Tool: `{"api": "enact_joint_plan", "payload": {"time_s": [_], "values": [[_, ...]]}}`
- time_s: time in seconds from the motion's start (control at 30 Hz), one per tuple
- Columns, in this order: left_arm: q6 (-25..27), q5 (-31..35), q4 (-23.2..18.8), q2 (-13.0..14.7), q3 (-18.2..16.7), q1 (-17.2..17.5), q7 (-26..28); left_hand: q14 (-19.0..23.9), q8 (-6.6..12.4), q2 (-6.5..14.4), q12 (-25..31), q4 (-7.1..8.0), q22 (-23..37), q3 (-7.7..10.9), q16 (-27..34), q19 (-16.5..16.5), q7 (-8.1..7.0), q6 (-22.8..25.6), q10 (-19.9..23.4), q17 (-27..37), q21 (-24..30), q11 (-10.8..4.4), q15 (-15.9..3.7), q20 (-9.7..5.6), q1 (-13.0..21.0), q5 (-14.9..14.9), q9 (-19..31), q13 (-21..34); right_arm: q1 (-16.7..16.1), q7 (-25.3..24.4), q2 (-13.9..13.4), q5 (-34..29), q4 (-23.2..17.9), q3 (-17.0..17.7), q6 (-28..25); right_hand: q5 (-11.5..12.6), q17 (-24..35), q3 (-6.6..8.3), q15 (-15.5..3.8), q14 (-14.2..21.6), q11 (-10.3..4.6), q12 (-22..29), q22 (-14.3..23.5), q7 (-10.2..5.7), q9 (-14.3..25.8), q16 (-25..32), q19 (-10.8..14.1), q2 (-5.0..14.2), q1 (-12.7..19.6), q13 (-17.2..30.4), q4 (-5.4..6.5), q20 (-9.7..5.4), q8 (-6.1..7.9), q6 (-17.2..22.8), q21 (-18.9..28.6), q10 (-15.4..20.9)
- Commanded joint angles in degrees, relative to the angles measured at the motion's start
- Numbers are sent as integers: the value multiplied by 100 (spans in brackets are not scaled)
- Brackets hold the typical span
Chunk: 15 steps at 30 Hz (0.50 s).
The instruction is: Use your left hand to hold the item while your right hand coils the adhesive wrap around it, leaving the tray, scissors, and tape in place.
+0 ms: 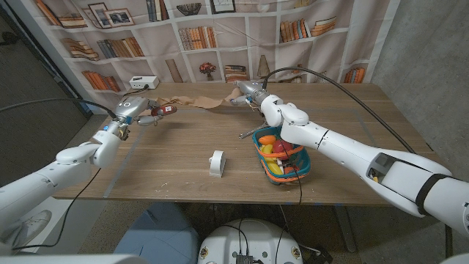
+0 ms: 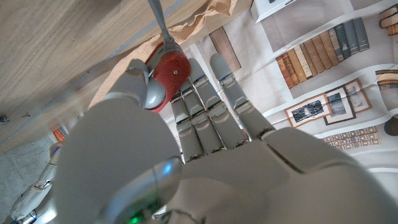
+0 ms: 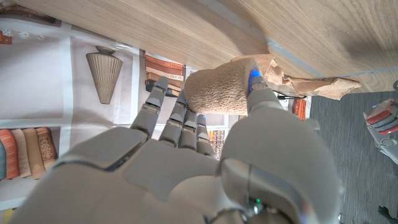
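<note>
My left hand [image 1: 133, 108] is raised over the table's far left and grips a red-handled tool [image 1: 161, 111]. In the left wrist view the red handle [image 2: 169, 67] sits between the thumb and the fingers, and its metal shaft [image 2: 158, 18] points away. A crumpled tan strip of wrap [image 1: 205, 103] runs across the table from the tool toward my right hand [image 1: 254, 93]. That hand holds the tan wrap roll [image 3: 217, 87] between thumb and fingers at the far middle, with the loose strip [image 3: 311, 84] trailing off it.
A teal basket tray [image 1: 303, 170] with several colourful items stands right of centre, and a thin grey piece [image 1: 246, 134] sticks out at its left. A white tape roll [image 1: 216, 163] stands on the near middle. A white box [image 1: 143, 82] sits at the far left edge.
</note>
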Motion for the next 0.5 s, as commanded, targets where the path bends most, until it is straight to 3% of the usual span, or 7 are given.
{"api": "enact_joint_plan", "payload": {"time_s": [0.03, 0.5], "values": [[218, -24, -101, -53, -58, 13, 69, 39, 5, 1020, 29, 14, 22, 70, -7, 49, -108, 155, 27, 2, 47, -5, 3, -1, 1001, 41, 39, 4, -180, -135, -138, -49, -262, 198, 149, 54, 35, -6, -15, -8, -75, 55, 17, 62, 21, 48, 25, -3, -8, 24, 0, -39, 9, 65, -16, 101], [505, -25, -173, -108, -75, -61, 20, 61, -6, 1022, 29, 14, 33, 91, -16, 64, -106, 167, 28, -10, 113, -4, 8, -48, 996, 42, 42, 11, -392, -161, -357, -99, -691, 436, 226, 67, 82, -8, -32, -12, -106, 107, 17, 46, 25, 67, 10, -36, 20, 63, -10, -26, -18, 87, -31, 106]]}}
